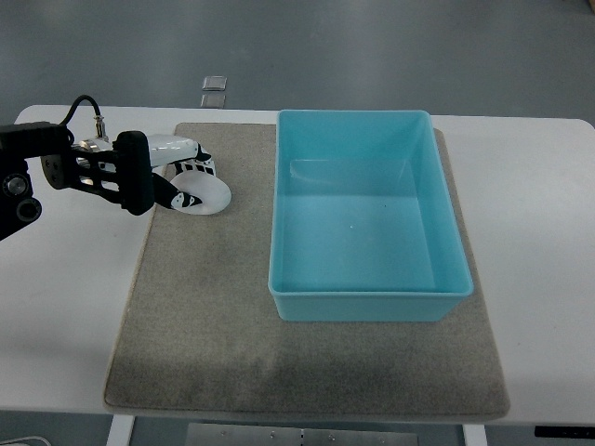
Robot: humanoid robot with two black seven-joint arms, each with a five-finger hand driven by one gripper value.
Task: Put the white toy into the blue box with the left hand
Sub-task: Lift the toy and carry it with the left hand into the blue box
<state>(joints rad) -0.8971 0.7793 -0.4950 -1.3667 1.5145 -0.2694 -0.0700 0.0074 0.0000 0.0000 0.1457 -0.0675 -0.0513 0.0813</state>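
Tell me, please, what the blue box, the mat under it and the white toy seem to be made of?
Blue box: likely moulded plastic, smooth, with a soft sheen on its floor. Mat: looks like felt or short-pile carpet, grey-beige, matt and fuzzy. White toy: probably hard glossy plastic, since it reflects light; the left hand partly hides it.

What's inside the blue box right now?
Nothing visible: the blue box shows only its bare floor. The white toy is outside, held above the mat to the box's left, in the left robot hand. No part of the floor is covered.
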